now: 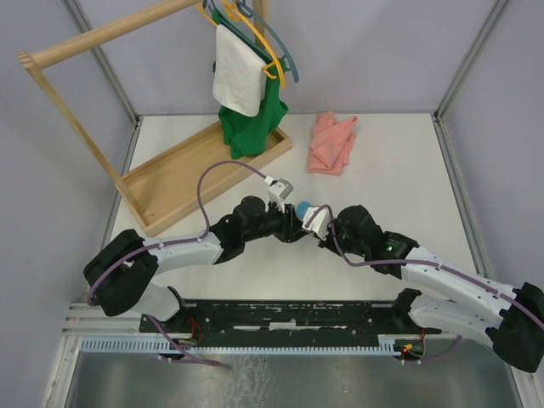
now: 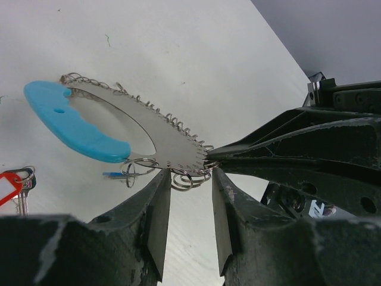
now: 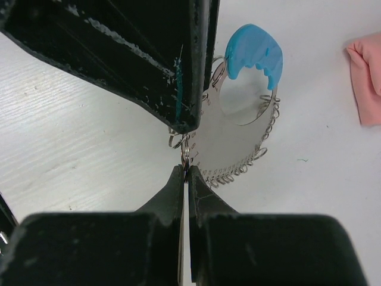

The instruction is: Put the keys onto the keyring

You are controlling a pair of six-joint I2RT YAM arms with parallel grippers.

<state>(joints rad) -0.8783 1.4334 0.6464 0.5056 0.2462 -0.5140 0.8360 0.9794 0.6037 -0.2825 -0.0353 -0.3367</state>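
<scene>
White table (image 1: 399, 170) under grey walls carries the scene. The keyring (image 2: 172, 146), a flat crescent plate with a blue grip and small split rings along its edge, appears lifted off the table at the centre. Behind the keyring to the left stands a wooden rack (image 1: 195, 174), and behind it to the right lies a pink cloth (image 1: 331, 143).

Both arms meet at the keyring. The right gripper (image 3: 186, 174) has its jaws pinched tight on the plate's ringed edge. The left gripper (image 2: 187, 179) sits just beside that spot, its jaws narrowly apart with a few rings between them, gripping nothing.

In the left wrist view, 1 key (image 2: 24, 199) with a red tag (image 2: 7, 186) lies on the table well apart from the keyring. A blue tag (image 2: 113, 175) shows just under the blue grip; I cannot tell whether it is hooked on.

I judge the right should hold the plate steady while the left isolates 1 ring before closing.
</scene>
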